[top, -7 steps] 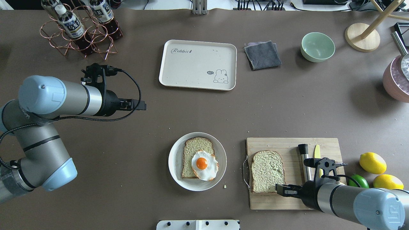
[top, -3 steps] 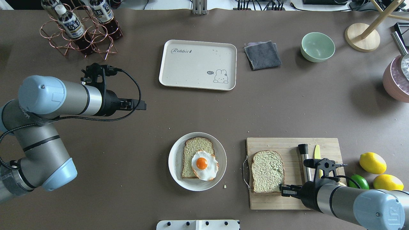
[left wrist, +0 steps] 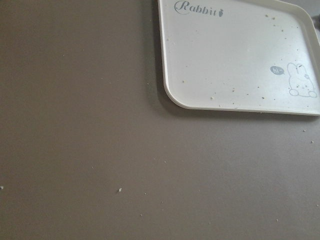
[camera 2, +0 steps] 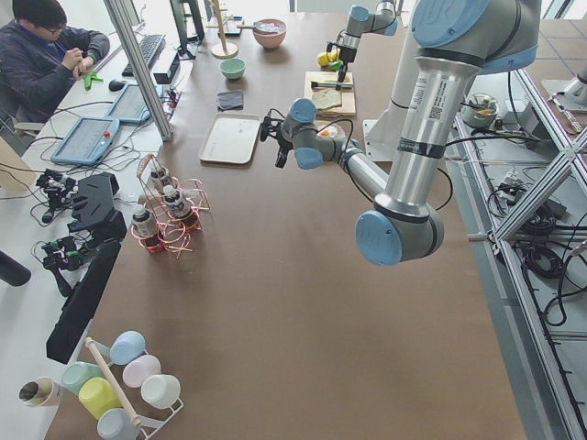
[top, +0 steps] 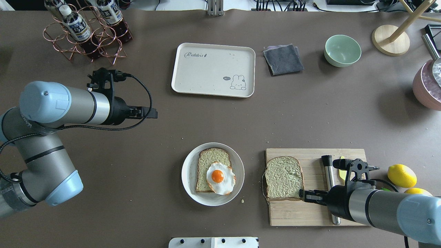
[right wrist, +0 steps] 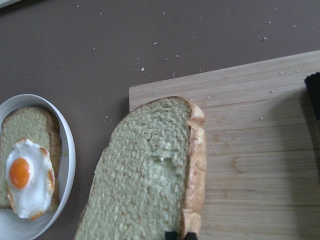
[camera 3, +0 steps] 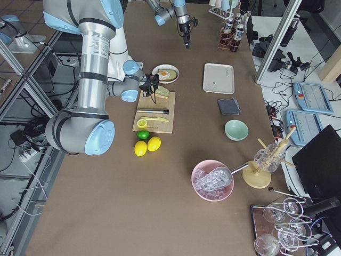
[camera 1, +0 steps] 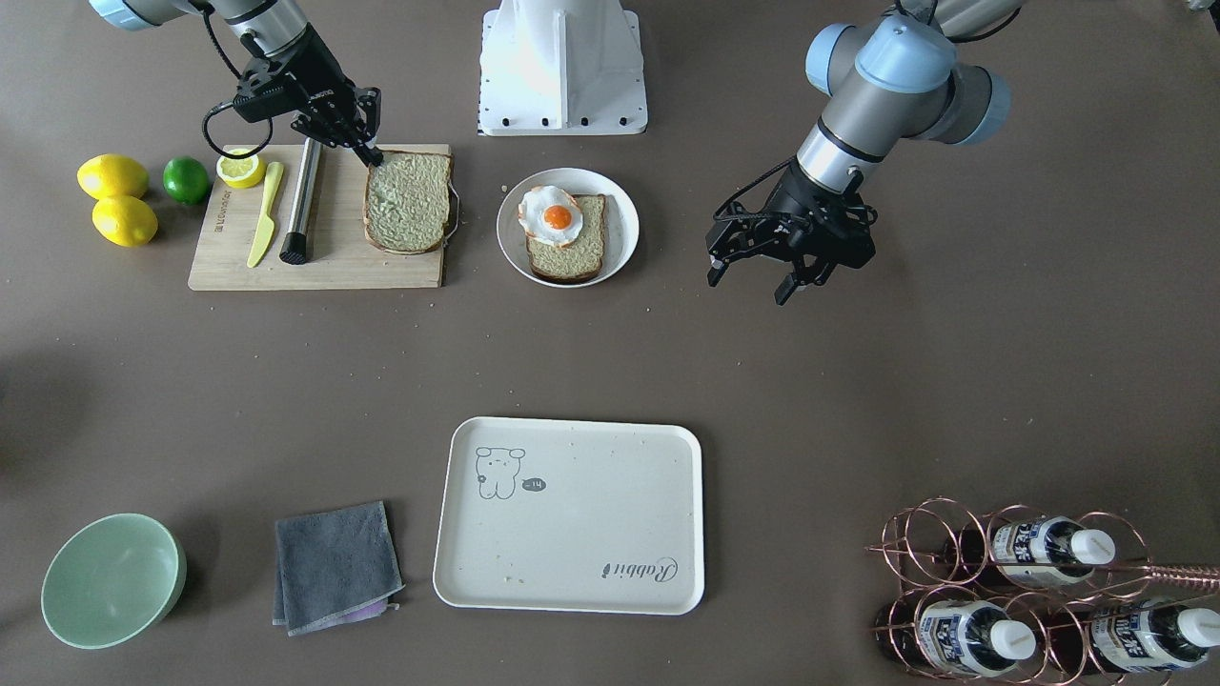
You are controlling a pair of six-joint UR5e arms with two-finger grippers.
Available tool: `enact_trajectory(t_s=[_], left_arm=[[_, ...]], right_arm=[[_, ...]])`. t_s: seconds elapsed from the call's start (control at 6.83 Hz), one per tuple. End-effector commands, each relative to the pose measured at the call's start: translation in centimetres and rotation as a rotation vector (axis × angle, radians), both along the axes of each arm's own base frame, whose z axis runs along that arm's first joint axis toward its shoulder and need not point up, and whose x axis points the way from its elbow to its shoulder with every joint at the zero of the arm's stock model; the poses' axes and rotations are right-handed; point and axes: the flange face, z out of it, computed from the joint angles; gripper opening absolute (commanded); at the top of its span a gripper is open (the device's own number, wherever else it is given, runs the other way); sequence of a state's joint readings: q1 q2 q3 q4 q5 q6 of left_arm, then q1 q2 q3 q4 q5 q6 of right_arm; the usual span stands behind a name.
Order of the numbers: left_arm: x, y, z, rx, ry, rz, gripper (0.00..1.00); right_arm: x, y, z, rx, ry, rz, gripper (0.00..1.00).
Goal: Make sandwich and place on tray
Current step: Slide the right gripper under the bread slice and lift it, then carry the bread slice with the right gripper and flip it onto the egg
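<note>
Nearest me, my right end effector (top: 302, 195) is clamped on the near corner of the loose bread slice (top: 283, 177), at the near part of the cutting board (top: 293, 215). In the wrist view that slice looks tipped up off the wood, so I judge the pick-up of the sandwich's top to be under way. Beside the board, toward my left arm, the plate (top: 186, 172) carries the plated slice (top: 211, 157) with the egg (top: 219, 178) resting on its near half. Next I need to lift the held slice clear of the board's edge, carry it over the plate and lower it squarely onto the egg without dragging the egg off. Farther out and well past the plate from the board, my left end effector (camera 1: 751, 279) hangs with its fingers spread and nothing in them above the bare surface (top: 144, 165). Well away from the board lies the tray (top: 206, 74), with no food on it. Compared with a moment ago, the loose slice is still at the board's plate side, and my right arm has risen a little; the left arm has not moved.
</note>
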State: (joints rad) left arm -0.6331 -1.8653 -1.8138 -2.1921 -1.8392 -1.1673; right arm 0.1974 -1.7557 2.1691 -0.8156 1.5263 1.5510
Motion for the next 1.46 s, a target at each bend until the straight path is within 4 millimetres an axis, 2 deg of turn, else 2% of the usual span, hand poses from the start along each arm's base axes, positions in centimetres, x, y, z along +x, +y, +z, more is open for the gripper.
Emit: enact_trajectory(t_s=[0.0, 0.15, 0.29, 0.44, 0.59, 0.73, 0.88, 1.03, 1.32], left_arm=[[-0.1, 0.1, -0.3, 0.004, 0.006, 0.001, 0.98], [-0.2, 0.3, -0.4, 0.005, 0.007, 0.003, 0.98], [-0.2, 0.3, -0.4, 0.005, 0.008, 0.003, 0.98], [-0.2, 0.3, -0.4, 0.004, 0.009, 0.002, 0.98], [-0.3, 0.4, -0.2, 0.003, 0.008, 0.003, 0.98], [-0.3, 0.4, -0.2, 0.003, 0.008, 0.003, 0.98], [-0.3, 0.4, -0.1, 0.002, 0.007, 0.002, 0.98], [-0.6, 0.4, -0.1, 0.003, 0.008, 0.000, 0.98], [-0.6, 0.5, -0.1, -0.002, 0.011, -0.002, 0.98]], right_arm=[[0.4, -2.1, -3.5, -0.008, -0.080, -0.001, 0.00], [-0.9, -2.3, -5.4, -0.003, -0.097, -0.003, 0.00], [-3.5, -2.9, -9.4, -0.007, -0.086, 0.001, 0.00], [-6.1, -2.5, -12.6, -0.008, -0.079, -0.007, 0.00], [-9.4, -2.2, -14.4, -0.004, -0.084, 0.011, 0.00], [-12.0, -1.1, -14.9, 0.007, -0.080, 0.014, 0.00], [-14.6, 0.0, -14.3, 0.017, -0.058, 0.012, 0.00], [-16.1, 0.2, -14.2, 0.021, -0.051, 0.009, 0.00], [-16.9, 0.0, -13.4, 0.033, -0.027, 0.021, 0.00]])
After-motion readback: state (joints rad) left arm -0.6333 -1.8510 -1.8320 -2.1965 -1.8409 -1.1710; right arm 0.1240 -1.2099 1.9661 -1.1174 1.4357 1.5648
